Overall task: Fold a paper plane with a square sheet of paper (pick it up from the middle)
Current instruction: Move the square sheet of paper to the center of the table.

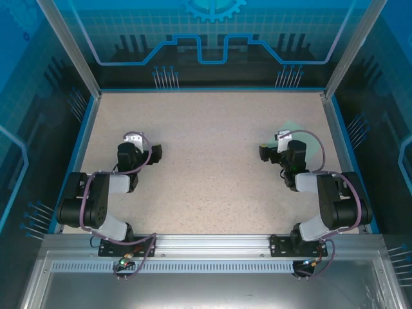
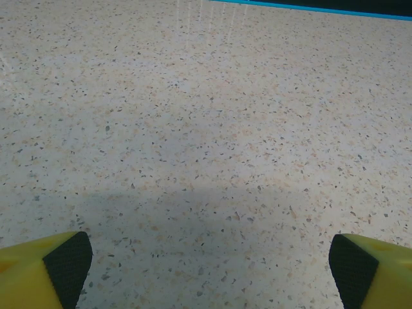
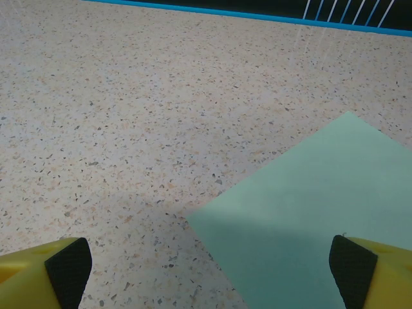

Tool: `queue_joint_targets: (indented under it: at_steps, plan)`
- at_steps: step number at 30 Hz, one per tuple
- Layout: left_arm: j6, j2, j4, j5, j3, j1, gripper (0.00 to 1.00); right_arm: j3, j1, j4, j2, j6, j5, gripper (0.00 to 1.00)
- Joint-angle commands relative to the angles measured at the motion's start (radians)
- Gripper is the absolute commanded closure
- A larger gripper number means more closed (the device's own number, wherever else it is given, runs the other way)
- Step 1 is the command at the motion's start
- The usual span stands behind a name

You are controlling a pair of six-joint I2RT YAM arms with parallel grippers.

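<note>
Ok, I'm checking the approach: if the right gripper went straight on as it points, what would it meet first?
Probably the bare tabletop beyond the left corner of the square sheet of paper, flat on the table: it sits just ahead of the open right gripper. Depth is unclear.

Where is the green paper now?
The square sheet of paper lies flat on the right side of the table, partly under the open right gripper in its wrist view.

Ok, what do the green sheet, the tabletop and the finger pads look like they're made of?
The square sheet of paper: thin matte paper, lying flat with crisp edges. Table: speckled, stone-like composite or laminate, faint sheen. Finger pads: black, likely rubber or foam, dull textured face on yellow plastic-looking fingers.
</note>
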Motion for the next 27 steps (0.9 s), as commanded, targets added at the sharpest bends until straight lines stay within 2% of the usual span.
queue_joint_targets:
  at_steps: [1,18,20,27]
  plan:
    - [0.023,-0.011,0.033,0.023,0.010,-0.002,0.01,0.006,-0.011,0.029,-0.009,-0.012,-0.017,0.01]
    - [0.016,-0.012,0.032,0.028,0.009,0.003,0.01,0.002,-0.024,0.033,-0.012,-0.007,-0.040,0.01]
    - [0.005,-0.044,-0.021,0.003,0.027,0.004,0.01,0.010,-0.024,0.016,-0.023,-0.001,-0.035,0.01]
    - [-0.044,-0.216,-0.330,-0.055,0.127,-0.006,0.01,0.133,-0.026,-0.352,-0.226,0.002,-0.074,0.01]
